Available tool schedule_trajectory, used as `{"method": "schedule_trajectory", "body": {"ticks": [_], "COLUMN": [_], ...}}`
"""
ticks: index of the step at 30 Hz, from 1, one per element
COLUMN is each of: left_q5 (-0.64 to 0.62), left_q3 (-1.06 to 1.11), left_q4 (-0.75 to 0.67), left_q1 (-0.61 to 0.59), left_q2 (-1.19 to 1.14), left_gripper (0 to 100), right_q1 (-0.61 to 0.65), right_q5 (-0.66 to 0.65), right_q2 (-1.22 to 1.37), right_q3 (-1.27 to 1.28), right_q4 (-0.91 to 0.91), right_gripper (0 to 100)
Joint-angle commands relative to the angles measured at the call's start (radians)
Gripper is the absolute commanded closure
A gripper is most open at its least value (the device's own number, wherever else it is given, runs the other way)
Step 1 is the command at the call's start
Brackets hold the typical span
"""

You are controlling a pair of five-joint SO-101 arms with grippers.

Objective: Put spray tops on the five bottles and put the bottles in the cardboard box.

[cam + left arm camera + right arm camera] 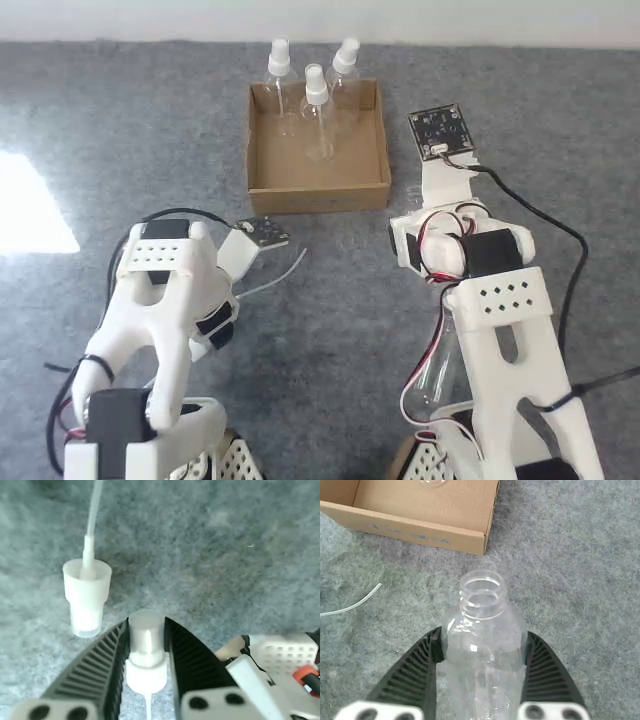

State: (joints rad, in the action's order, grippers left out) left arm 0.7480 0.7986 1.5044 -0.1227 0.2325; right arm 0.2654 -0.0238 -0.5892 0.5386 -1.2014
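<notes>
My left gripper [146, 625] is shut on a white spray top [146, 652], its dip tube pointing back toward the wrist. A second spray top [87, 596] lies on the carpet just beyond the fingertips, and its thin tube [276, 274] trails away. My right gripper [484, 637] is shut on a clear bottle [485, 630] with an open, uncapped neck; another bottle [440, 366] shows beneath the right arm. The cardboard box [318, 192] sits at the back centre. In it stand three bottles with spray tops fitted [317, 112].
The grey carpet covers the whole table. The box's near corner [470, 540] lies just beyond the held bottle. The right arm's cable [560, 230] loops off to the right. Open carpet lies between the two arms in front of the box.
</notes>
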Motion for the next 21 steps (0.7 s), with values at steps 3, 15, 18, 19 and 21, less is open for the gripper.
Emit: {"method": "schedule_trajectory", "body": {"ticks": [3,15,18,19,21], "left_q5": [-0.032,-0.213,-0.238,-0.245,-0.272], "left_q3": [-0.081,-0.269,-0.292,-0.3,-0.317], "left_q4": [0.015,0.017,0.017,0.017,0.017], "left_q1": [-0.003,0.006,0.006,0.006,0.006], "left_q2": [0.006,0.006,0.006,0.006,0.006], "left_gripper": [98,98,98,98,98], "right_q1": [-0.008,-0.005,-0.007,-0.005,-0.001], "right_q5": [-0.008,-0.008,-0.005,-0.005,-0.003], "right_q2": [-0.038,-0.038,-0.038,-0.038,-0.038], "right_q3": [-0.012,0.009,0.009,0.009,0.009], "right_q4": [0.013,0.048,0.051,0.051,0.051], "right_gripper": [91.3,91.3,91.4,91.6,91.6]}}
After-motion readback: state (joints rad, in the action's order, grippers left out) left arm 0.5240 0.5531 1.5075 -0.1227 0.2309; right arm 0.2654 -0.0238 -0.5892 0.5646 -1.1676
